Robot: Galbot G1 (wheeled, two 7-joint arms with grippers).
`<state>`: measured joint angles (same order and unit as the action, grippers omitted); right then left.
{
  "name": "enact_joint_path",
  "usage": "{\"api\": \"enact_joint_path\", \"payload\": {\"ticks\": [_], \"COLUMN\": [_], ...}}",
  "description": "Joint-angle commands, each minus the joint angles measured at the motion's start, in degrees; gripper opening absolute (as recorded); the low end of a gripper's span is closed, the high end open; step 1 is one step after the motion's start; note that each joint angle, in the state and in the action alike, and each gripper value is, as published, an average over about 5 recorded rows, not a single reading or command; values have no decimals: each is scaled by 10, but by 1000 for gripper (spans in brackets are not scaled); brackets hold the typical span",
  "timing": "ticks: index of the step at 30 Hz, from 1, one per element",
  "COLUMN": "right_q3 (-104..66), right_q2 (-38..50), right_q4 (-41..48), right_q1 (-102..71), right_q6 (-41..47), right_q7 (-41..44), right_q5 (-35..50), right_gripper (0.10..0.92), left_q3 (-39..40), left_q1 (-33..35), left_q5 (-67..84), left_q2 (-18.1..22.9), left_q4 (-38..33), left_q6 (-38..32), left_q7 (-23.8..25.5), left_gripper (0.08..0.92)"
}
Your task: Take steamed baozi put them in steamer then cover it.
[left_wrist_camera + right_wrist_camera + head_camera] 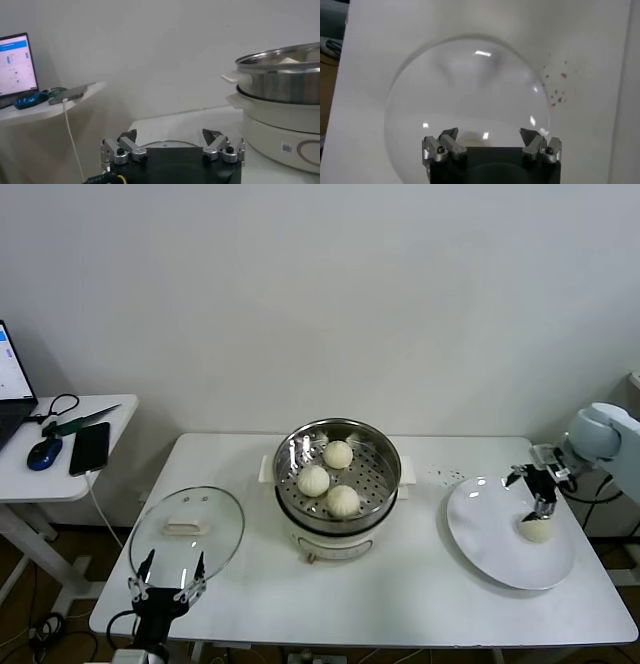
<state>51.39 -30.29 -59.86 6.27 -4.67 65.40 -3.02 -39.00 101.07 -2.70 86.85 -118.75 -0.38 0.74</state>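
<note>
Hovering my right pincer [541,506] spread wide over the last steamed baozi [538,530] on the white plate [490,534]. Three buns already sit in the steamer [338,476] mid-worktop. Left pincer [168,576] waits open by the glass lid [187,529], so the covering isn't done yet.

Steamer [338,476]: polished, reflective stainless-steel pot with perforated floor, on a smooth cream plastic base. Steamed baozi [313,480]: smooth, matt dough. Lid [187,534]: clear glass. Plate [508,532]: glossy white. Worktop [400,594]: smooth, matt white.
</note>
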Motion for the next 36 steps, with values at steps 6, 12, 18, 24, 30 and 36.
{"api": "enact_joint_path", "payload": {"ticks": [6,12,18,24,30,36], "right_q3": [-142,-158,-169,-173,-183,-169], "right_q2": [-37,-64,-87,-104,-114,-108], "right_q4": [129,160,183,197,211,207], "right_q1": [-119,-127,-129,-128,-123,-107], "right_q6": [-26,-33,-37,-42,-51,-46], "right_q7": [8,5,3,4,12,22], "right_q5": [-93,-106,-117,-125,-134,-123], "right_gripper": [823,823,823,823,818,738], "left_q3": [0,3,5,6,6,5], "left_q1": [7,4,1,1,1,4], "left_q5": [-2,5,3,1,1,1], "left_q2": [2,3,4,4,3,4], "left_q4": [0,-3,0,1,0,-2], "left_q6": [3,11,12,12,12,11], "left_q7": [0,0,0,0,0,0], "left_gripper": [823,823,823,823,823,823]}}
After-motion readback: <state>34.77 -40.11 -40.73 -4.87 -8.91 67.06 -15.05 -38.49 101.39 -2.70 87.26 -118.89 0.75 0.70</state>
